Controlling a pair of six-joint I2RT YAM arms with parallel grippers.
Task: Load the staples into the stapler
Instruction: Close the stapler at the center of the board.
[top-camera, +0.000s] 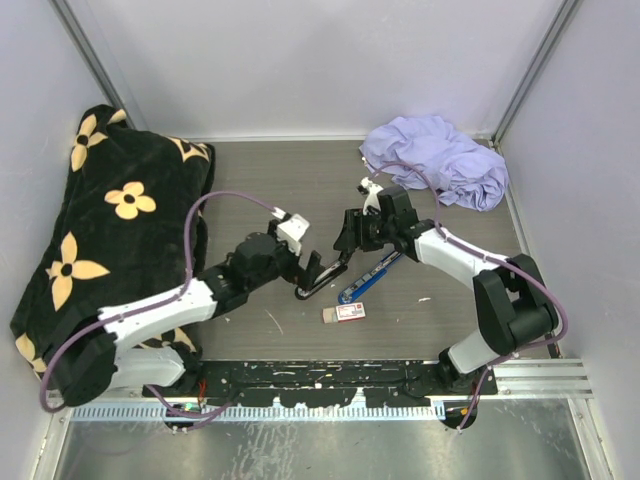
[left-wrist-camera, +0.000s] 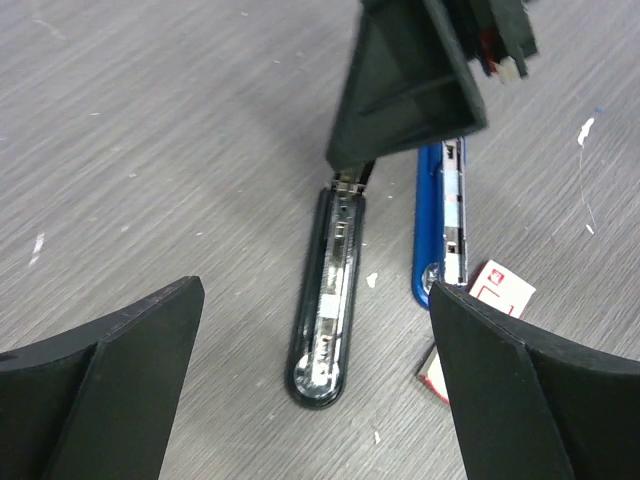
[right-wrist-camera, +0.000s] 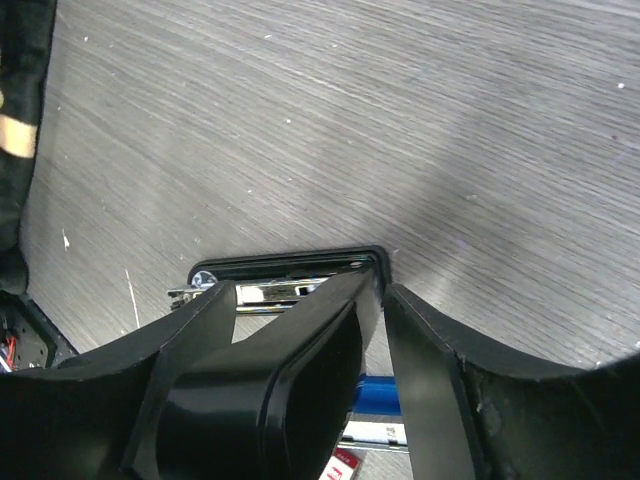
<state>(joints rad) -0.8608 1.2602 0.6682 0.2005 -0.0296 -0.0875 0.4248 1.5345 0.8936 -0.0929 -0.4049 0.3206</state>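
Observation:
A black stapler lies open on the table; its base with the metal channel (left-wrist-camera: 326, 300) (right-wrist-camera: 280, 272) rests flat and its lid (left-wrist-camera: 405, 85) (right-wrist-camera: 300, 385) is swung up. My right gripper (top-camera: 347, 240) (right-wrist-camera: 310, 295) is open at that lid, which stays raised. My left gripper (top-camera: 312, 272) (left-wrist-camera: 315, 300) is open and empty, its fingers straddling the front end of the base well above it. A blue stapler (top-camera: 370, 278) (left-wrist-camera: 441, 220) (right-wrist-camera: 475, 393) lies beside the black one. The staples box (top-camera: 345, 313) (left-wrist-camera: 497, 293) (right-wrist-camera: 345, 466), white with a red label, lies by the blue stapler's near end.
A black blanket with yellow flowers (top-camera: 110, 230) is heaped on the left side. A crumpled purple cloth (top-camera: 440, 160) lies at the back right. Grey walls close the table at the back and both sides.

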